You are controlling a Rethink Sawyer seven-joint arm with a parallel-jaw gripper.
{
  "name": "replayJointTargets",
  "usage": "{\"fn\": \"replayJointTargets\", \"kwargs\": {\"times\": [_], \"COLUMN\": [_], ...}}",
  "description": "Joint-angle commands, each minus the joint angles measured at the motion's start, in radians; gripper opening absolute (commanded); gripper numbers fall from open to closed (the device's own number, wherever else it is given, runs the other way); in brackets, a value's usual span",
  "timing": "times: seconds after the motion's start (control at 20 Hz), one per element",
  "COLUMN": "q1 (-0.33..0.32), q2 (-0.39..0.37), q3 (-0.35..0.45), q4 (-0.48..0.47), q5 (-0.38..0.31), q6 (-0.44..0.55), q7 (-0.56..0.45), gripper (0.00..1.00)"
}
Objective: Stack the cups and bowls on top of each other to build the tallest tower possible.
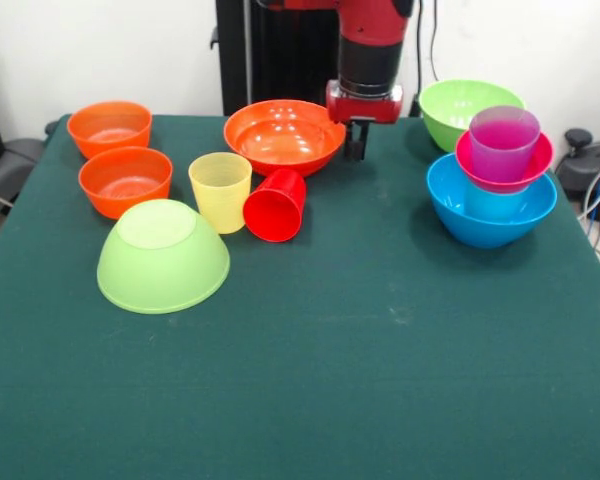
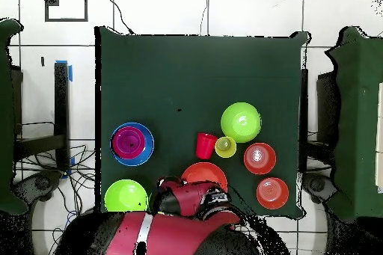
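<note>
My gripper (image 1: 358, 150) hangs low at the right rim of the wide orange bowl (image 1: 283, 135), shut with nothing in it. On the right, a stack stands in the blue bowl (image 1: 490, 222): a light blue cup (image 1: 490, 203), a magenta bowl (image 1: 503, 168) on it, and a purple cup (image 1: 503, 143) on top. A yellow cup (image 1: 220, 190) stands upright, and a red cup (image 1: 275, 205) lies on its side against it. One lime green bowl (image 1: 163, 255) rests upside down at the front left. Another lime green bowl (image 1: 465, 108) sits upright behind the stack.
Two small orange bowls (image 1: 109, 127) (image 1: 125, 180) sit upright at the left edge, one behind the other. From overhead, the red arm (image 2: 187, 200) covers the gripper beside the wide orange bowl (image 2: 203, 174). Cables and chairs lie beyond the table's sides.
</note>
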Motion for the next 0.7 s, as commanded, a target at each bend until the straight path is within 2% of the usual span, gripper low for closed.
{"fn": "replayJointTargets", "kwargs": {"times": [0.05, 0.2, 0.35, 0.55, 0.6, 0.7], "q1": [-0.044, -0.082, -0.081, -0.101, -0.106, -0.117], "q2": [-0.03, -0.047, -0.074, -0.093, -0.096, -0.093], "q3": [0.133, 0.143, 0.137, 0.168, 0.175, 0.18], "q4": [0.002, 0.009, 0.019, 0.017, 0.015, 0.018], "q5": [-0.019, -0.03, -0.04, -0.034, -0.038, -0.042], "q6": [0.194, 0.222, 0.231, 0.28, 0.301, 0.282], "q7": [0.014, -0.004, -0.003, -0.013, -0.022, -0.016], "gripper": [0.0, 0.0, 0.0, 0.0, 1.0, 1.0]}}
